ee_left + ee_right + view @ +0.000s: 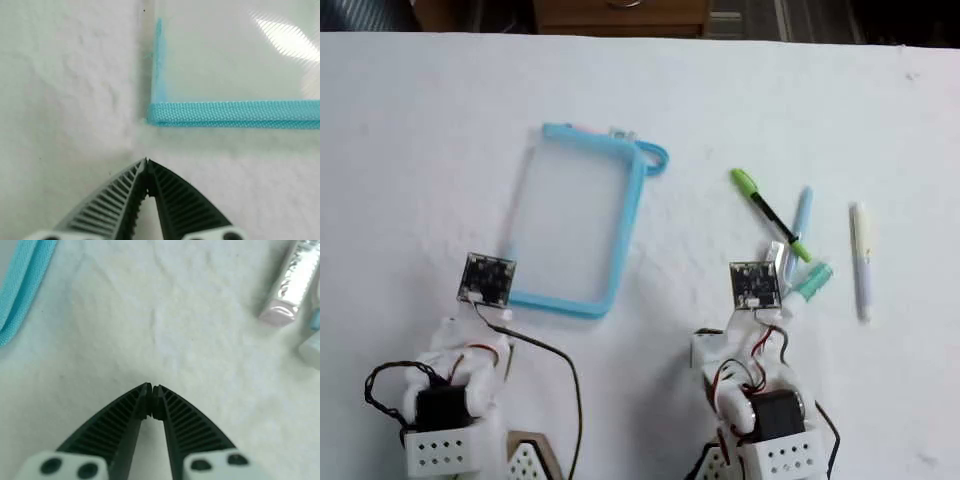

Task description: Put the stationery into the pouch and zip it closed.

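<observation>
The pouch (575, 225) is clear with a light-blue fabric border and lies flat on the white table, a loop at its far right corner. My left gripper (146, 164) is shut and empty, a short way in front of the pouch's near left corner (155, 114). To the right lie a green marker (768, 212), a blue pen (802, 213), a white pen (861, 260), a teal piece (812, 283) and a silvery tube (295, 282). My right gripper (151, 390) is shut and empty over bare table, between the pouch edge (20, 290) and the tube.
The left arm (485, 280) stands at the pouch's near left corner, and the right arm (755, 285) just beside the teal piece. The white cloth-covered table (420, 150) reaches to wooden furniture (620, 15) at the far edge.
</observation>
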